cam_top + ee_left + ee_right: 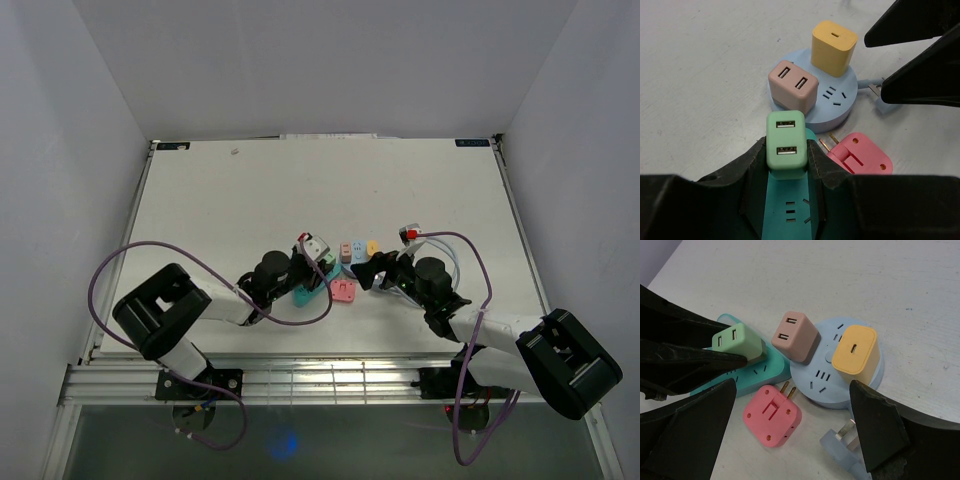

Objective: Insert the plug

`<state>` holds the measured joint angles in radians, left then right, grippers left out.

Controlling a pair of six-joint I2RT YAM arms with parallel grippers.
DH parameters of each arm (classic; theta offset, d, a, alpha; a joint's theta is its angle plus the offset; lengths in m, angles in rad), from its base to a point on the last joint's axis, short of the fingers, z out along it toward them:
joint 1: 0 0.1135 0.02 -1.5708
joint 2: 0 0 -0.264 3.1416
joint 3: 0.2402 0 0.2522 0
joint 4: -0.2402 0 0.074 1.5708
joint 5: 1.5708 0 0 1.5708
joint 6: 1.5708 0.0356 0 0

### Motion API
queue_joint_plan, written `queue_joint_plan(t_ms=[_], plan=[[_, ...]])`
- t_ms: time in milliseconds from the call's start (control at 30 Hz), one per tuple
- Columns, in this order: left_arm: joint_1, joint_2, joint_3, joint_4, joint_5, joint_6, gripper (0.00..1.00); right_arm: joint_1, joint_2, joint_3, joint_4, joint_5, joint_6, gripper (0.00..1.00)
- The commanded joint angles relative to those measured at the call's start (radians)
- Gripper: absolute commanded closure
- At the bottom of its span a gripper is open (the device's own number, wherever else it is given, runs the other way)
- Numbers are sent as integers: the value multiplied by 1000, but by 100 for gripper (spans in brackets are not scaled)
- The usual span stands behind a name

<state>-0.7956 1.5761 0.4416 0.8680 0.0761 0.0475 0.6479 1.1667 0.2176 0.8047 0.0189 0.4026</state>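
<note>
A green plug (pixel 785 145) stands upright on the teal power strip (pixel 789 212).

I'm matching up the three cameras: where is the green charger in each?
Top view: green charger just left of centre, at the left arm's tip.
Left wrist: green charger low centre.
Right wrist: green charger upper left.
Shared landmark: the yellow charger.

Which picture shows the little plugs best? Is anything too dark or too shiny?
Top external view: everything looks tiny, and the metal rail glares white. Left wrist view: the green charger is sharp and evenly lit, though the left gripper's fingers are nearly featureless black. Right wrist view: the pink plug is clear, with a soft shadow; the right gripper's fingers are dark.
</note>
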Motion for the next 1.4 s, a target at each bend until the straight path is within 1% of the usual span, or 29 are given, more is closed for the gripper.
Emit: queue_joint_plan(t_ms=[0,167,333,567,600,633,667,733,767,833,867,967,1033,1067,1167,1367], plan=[[-2,5,-9,-84,-30,-5,100,-7,-15,5,51,0,-15,0],[-2,9,-23,-55,10,66,100,-8,-12,3,50,-5,-13,0],[-4,59,-24,-35,16,112,100,-8,-16,2,53,-8,-8,0],[-5,42,-69,37,31,173,100,-11,-21,-1,54,-8,1,0],[-4,42,-67,39,34,179,100,-11,-21,0,53,-8,2,2],[-5,47,-66,39,43,183,100,-11,-19,2,54,-35,5,5],[-5,48,-64,40,51,181,100,-10,-18,3,54,-43,7,11],[-5,53,-57,39,68,181,100,-11,-10,14,54,-54,5,20],[-7,55,-55,39,71,181,100,-11,-7,20,54,-72,2,27],[-7,55,-50,37,80,183,100,-11,7,44,45,-117,-2,35],[-5,53,-52,37,82,183,100,-8,10,52,44,-128,-5,45],[-7,47,-50,37,100,181,100,2,43,94,39,-184,-7,60],[-7,45,-49,34,102,181,100,12,63,111,39,-210,-10,66],[-5,45,-49,32,100,181,100,21,70,126,42,-221,-7,72],[-5,50,-43,28,99,180,100,27,103,160,36,-264,15,80],[-7,59,-30,11,96,180,100,33,205,269,-5,-327,64,92]])
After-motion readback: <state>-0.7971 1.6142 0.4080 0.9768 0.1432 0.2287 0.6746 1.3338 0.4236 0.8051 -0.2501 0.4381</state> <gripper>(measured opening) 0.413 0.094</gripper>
